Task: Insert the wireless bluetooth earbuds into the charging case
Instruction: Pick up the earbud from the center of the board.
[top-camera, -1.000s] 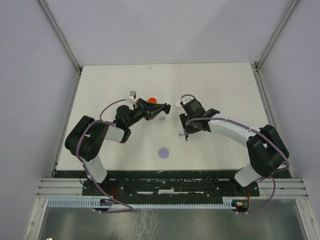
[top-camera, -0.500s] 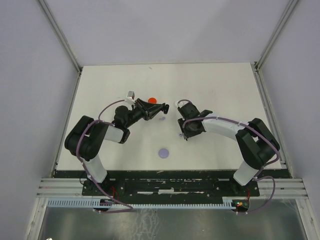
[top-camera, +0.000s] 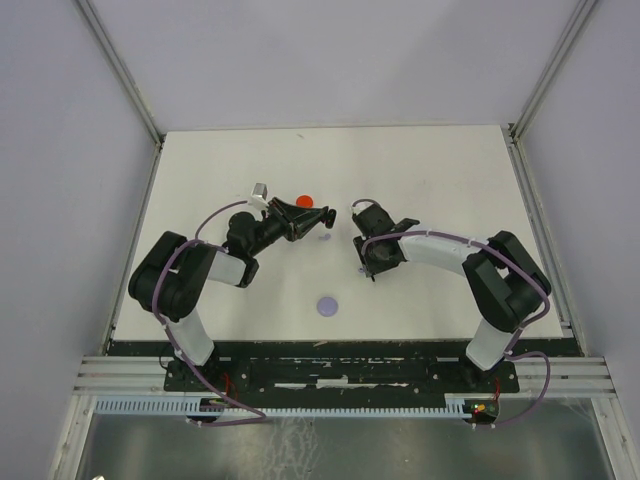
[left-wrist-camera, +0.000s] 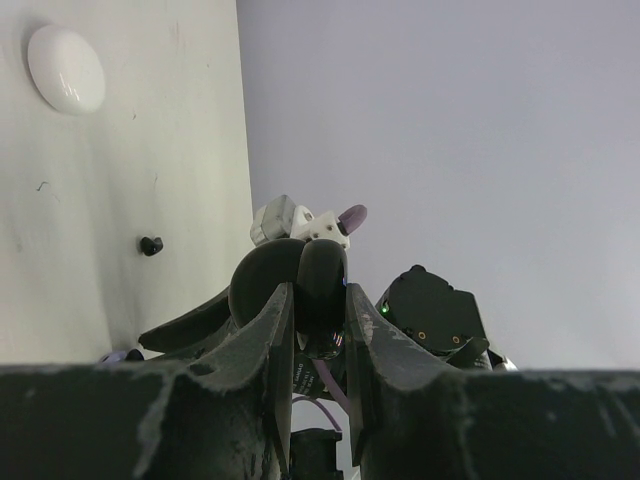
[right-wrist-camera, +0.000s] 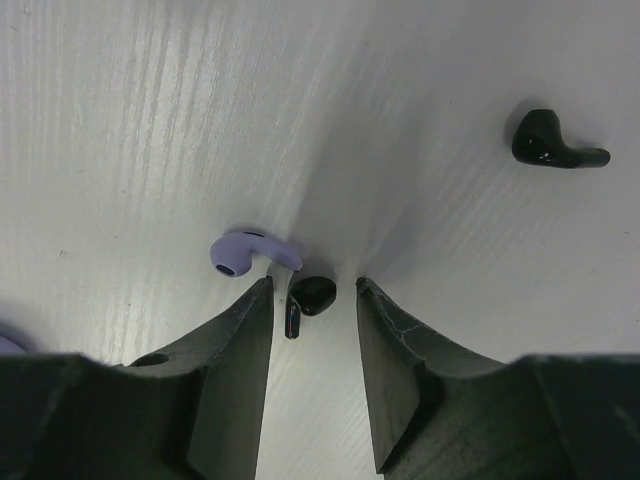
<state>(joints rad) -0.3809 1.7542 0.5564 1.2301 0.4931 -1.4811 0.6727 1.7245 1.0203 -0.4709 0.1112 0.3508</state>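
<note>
The right gripper (right-wrist-camera: 312, 288) is half open astride the black earbud (right-wrist-camera: 314, 296) on the table (top-camera: 420, 180), right of centre, not gripping it. It should close squarely on the body, clear of the lavender earbud (right-wrist-camera: 245, 253) just beside. The left gripper (left-wrist-camera: 318, 295) is nearly shut on what looks like the black case (left-wrist-camera: 300, 268)

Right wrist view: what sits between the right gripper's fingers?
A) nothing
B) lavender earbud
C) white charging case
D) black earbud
D: the black earbud lies in the gap between the open fingers of the right gripper, touching neither. The lavender earbud sits just past one fingertip, outside the gap, and the second black earbud lies well off to the side.
</note>
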